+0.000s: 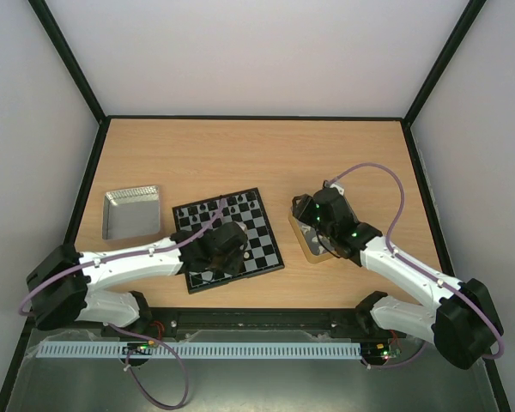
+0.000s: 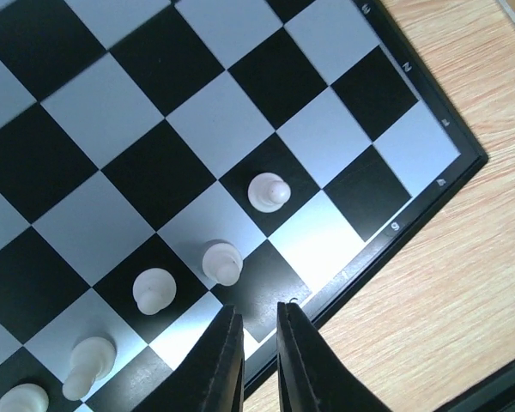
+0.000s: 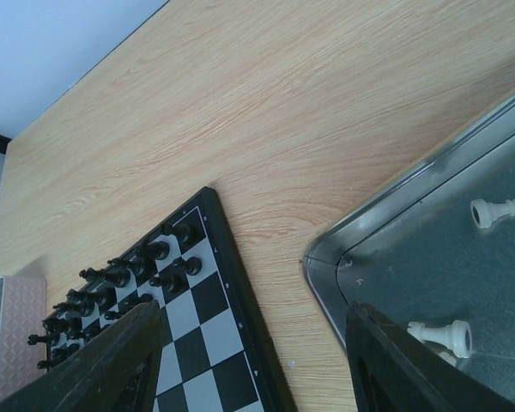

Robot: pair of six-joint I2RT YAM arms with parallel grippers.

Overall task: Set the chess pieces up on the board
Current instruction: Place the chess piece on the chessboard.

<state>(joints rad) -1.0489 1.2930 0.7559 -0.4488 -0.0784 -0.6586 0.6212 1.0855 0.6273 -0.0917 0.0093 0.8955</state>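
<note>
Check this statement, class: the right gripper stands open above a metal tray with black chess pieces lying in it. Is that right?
Not quite. The chess pieces lying in the tray are white, not black, as the right wrist view shows. The rest holds: the right gripper stands open above that metal tray.

The desk [image 1: 240, 154] is a light wood-grain top, walled on 3 sides by pale panels with black frame edges. 3 things lie directly on it. The board [image 1: 264, 245] sits around the middle toward the near edge, turned at a slight angle to the desk's sides. A silver tray [image 1: 130, 219] lies to its left, near but apart. To the board's right lies a tray with a gold-coloured rim [image 1: 302, 236]; the right wrist view shows a strip of bare wood between them.
</note>
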